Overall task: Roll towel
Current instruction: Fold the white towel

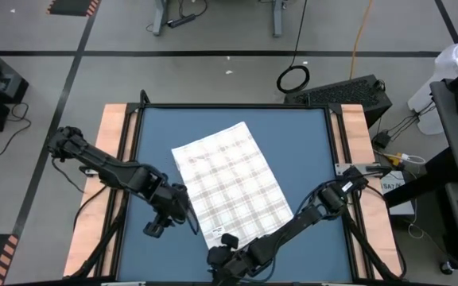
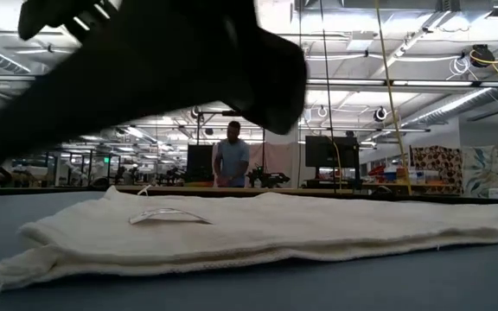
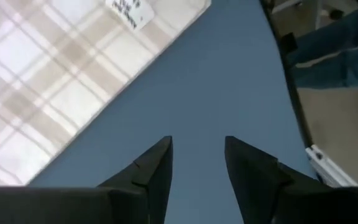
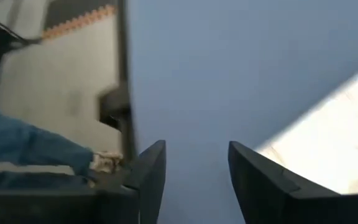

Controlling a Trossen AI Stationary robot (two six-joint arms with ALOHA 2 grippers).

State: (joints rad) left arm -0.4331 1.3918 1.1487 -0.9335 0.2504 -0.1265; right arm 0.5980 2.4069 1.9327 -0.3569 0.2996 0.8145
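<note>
The towel (image 1: 230, 181) is seen spread flat on the blue table (image 1: 308, 151), unrolled, its long axis running from about 11 o'clock to 5 o'clock in the high view, with the plaid of fine lines facing up. A small white label (image 1: 217, 232) is shown at the towel's near edge, toward 6 o'clock, and the same label (image 3: 129, 10) is caught in the left wrist view at the cloth's border. In the low view the towel (image 2: 258, 233) is seen lying low across the table with soft wrinkles and a raised fold near its middle.

The left gripper (image 1: 156, 228) is placed at about 8 o'clock from the towel's centre, just beside the cloth's left long edge and over bare blue table; in its wrist view the left gripper (image 3: 197, 163) is shown released, a clear gap standing between the two dark fingers and nothing held.

The right gripper (image 1: 218, 257) is found at about 6 o'clock, near the table's front edge and just beside the towel's near corner. In its own view the right gripper (image 4: 196, 168) is likewise seen parted and empty, with blue surface showing between the fingers.

A person (image 2: 231, 157) is visible in the room beyond the table in the low view
</note>
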